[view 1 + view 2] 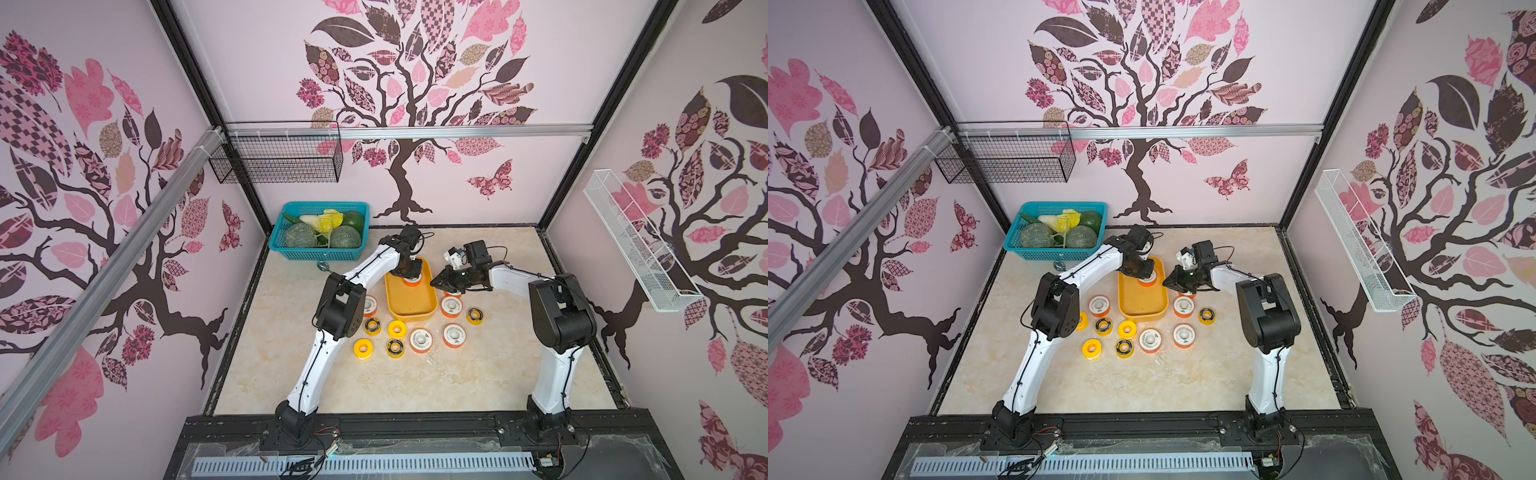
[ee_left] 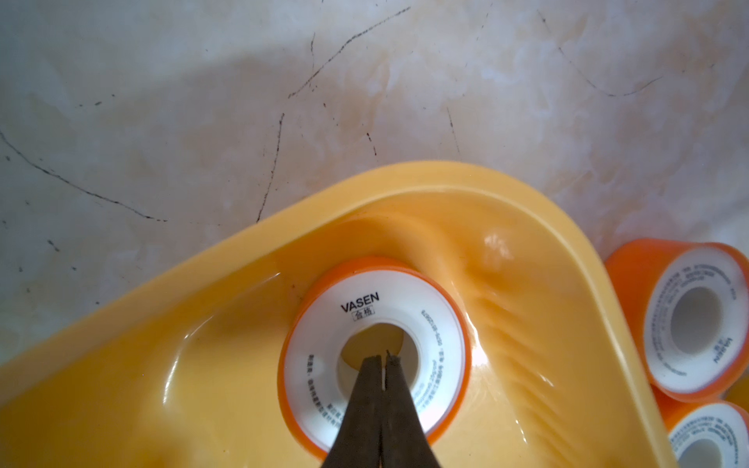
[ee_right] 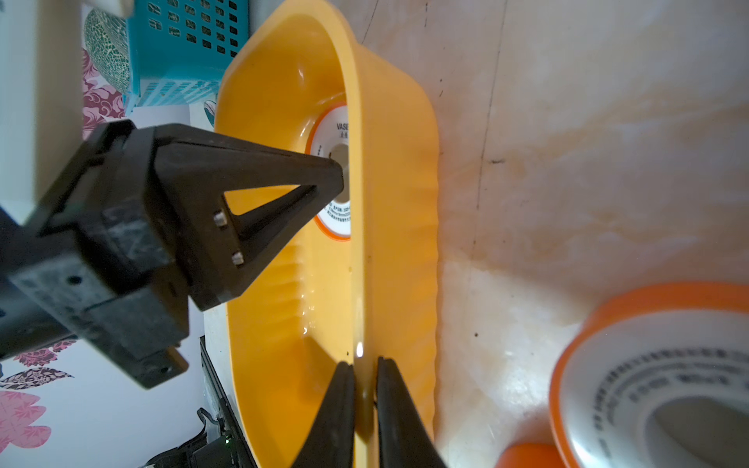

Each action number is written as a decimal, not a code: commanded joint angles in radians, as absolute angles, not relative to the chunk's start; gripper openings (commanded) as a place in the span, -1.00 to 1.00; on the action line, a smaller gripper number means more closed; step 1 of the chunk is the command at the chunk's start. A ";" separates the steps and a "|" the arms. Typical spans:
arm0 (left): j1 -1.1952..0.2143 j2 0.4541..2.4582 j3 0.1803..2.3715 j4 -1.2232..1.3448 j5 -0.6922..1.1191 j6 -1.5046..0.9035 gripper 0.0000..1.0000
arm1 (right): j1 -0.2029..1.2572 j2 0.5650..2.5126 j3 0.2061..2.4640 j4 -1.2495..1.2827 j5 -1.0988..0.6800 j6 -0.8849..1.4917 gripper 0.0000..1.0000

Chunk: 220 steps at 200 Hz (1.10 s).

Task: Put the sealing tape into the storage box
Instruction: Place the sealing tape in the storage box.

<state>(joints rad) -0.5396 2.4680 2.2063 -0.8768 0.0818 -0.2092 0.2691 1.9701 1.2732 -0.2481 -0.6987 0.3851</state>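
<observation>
— How much room is there around the storage box (image 1: pixel 409 305)?
— The half nearer the arm bases lies bare. Loose rolls (image 1: pixel 421 340) crowd the counter (image 1: pixel 457 382) just beside its walls, and the right pincer (image 3: pixel 364 362) pinches its side wall at the rim.
— And the sealing tape (image 2: pixel 437 348)?
— It lies flat in the box's far end, orange-edged, with "VASEN" on its white face. The left pincer (image 2: pixel 383 358), pressed together, sits in its centre hole.
</observation>
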 commanded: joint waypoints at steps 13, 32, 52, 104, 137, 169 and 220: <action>-0.543 2.508 2.244 -0.871 0.105 -0.219 -0.86 | 0.282 1.950 1.275 -0.280 -0.687 0.391 -0.68; -0.541 2.527 2.263 -0.869 0.120 -0.226 -0.86 | 0.282 1.951 1.275 -0.278 -0.690 0.393 -0.68; -0.536 2.543 2.278 -0.863 0.140 -0.234 -0.85 | 0.282 1.950 1.272 -0.278 -0.692 0.393 -0.68; -0.528 2.557 2.288 -0.822 0.191 -0.259 -0.84 | 0.282 1.949 1.272 -0.278 -0.695 0.394 -0.68; -0.514 2.569 2.292 -0.794 0.243 -0.292 -0.83 | 0.282 1.946 1.274 -0.281 -0.690 0.393 -0.68; -0.503 2.548 2.292 -0.806 0.247 -0.291 -0.82 | 0.282 1.927 1.276 -0.285 -0.672 0.390 -0.63; -0.504 2.436 2.235 -0.803 0.225 -0.266 -0.50 | 0.281 1.874 1.295 -0.320 -0.632 0.375 -0.46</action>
